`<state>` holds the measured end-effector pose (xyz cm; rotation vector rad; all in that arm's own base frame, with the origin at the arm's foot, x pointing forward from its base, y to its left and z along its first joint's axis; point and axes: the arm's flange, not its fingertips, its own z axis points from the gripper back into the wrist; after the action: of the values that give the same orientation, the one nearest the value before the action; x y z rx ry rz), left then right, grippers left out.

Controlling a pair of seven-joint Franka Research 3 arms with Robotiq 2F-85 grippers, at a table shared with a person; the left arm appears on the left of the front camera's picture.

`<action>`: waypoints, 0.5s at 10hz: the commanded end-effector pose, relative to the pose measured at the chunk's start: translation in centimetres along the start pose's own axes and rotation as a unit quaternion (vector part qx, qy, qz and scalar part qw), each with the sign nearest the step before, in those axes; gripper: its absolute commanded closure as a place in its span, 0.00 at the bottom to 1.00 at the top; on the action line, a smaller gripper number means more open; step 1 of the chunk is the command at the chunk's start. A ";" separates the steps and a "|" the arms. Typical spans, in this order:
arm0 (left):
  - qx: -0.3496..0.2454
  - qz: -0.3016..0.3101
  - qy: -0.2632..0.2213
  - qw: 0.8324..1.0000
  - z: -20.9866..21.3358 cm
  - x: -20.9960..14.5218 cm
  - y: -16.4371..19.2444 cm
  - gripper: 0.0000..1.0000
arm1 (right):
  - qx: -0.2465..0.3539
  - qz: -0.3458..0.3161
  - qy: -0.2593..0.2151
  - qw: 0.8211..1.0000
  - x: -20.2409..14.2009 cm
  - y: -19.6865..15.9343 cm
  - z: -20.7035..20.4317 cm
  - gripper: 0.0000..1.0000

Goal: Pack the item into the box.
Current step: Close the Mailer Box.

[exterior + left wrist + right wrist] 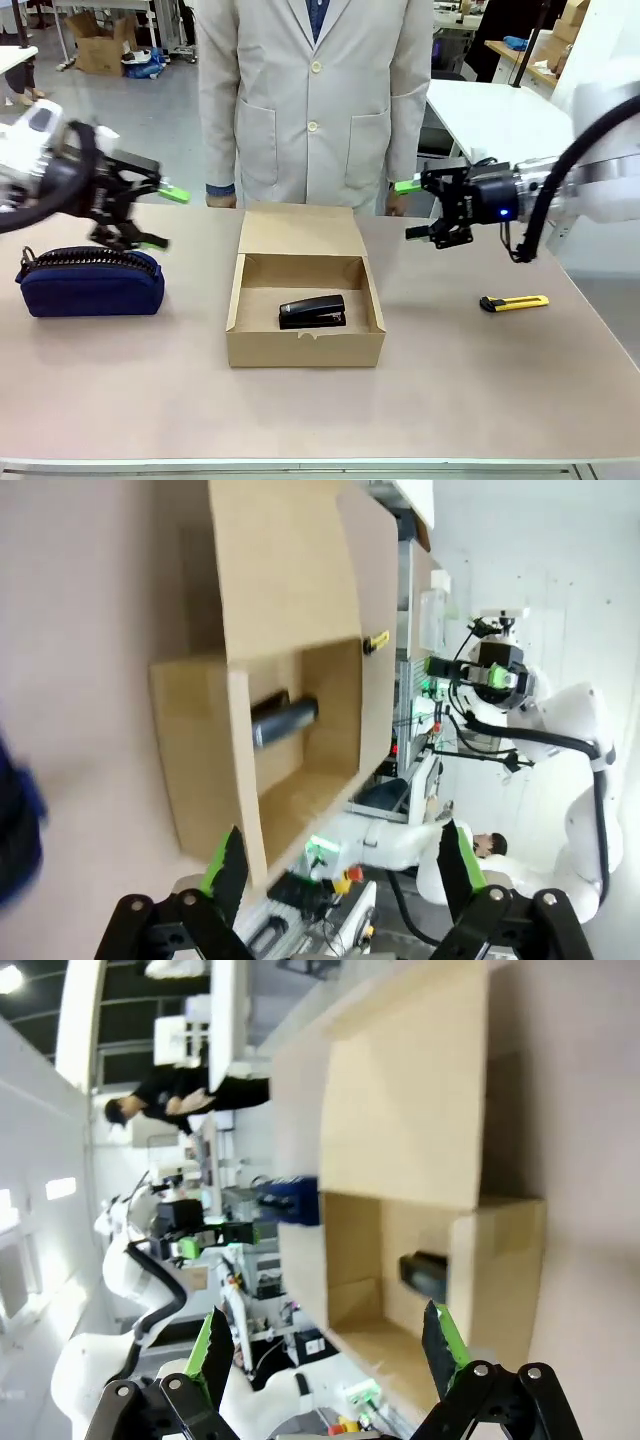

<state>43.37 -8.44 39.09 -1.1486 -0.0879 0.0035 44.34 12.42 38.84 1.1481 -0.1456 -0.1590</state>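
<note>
The item, a small black stapler (312, 311), lies on the floor of the open brown cardboard box (305, 345) at the table's middle, its lid flap (298, 231) folded back toward the person. In the left wrist view the stapler (283, 721) shows inside the box (195, 755); the right wrist view shows its end (424, 1272) behind the box wall (495, 1270). My left gripper (160, 217) hovers open above the table left of the box, empty. At the box's right, my right gripper (412, 209) also hangs open and empty in the air.
A navy zippered pouch (90, 281) lies under the left gripper at the table's left. A yellow utility knife (514, 303) lies at the right. A person in a pale coat (312, 100) stands at the far edge behind the box.
</note>
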 end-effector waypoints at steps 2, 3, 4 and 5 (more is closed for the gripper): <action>-0.014 -0.055 -0.019 0.998 -4.6 5.7 2.4 0.00 | -0.034 0.019 -0.018 0.999 4.9 -2.5 -3.9 0.00; -0.024 -0.029 -0.024 0.999 -5.3 7.1 3.5 0.00 | -0.047 0.011 -0.001 0.999 6.4 -3.9 -5.7 0.00; 0.051 0.078 -0.022 0.995 -4.1 7.5 4.3 0.00 | -0.055 -0.010 -0.029 0.998 7.0 -4.5 -4.8 0.00; -0.009 -0.032 -0.011 0.999 -5.4 5.9 3.0 0.00 | -0.038 -0.003 -0.010 0.999 4.7 -3.6 -3.8 0.00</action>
<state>51.25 -10.93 33.04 -1.1244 -0.1147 0.0426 51.16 13.67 32.42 1.0543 -0.1449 -0.2013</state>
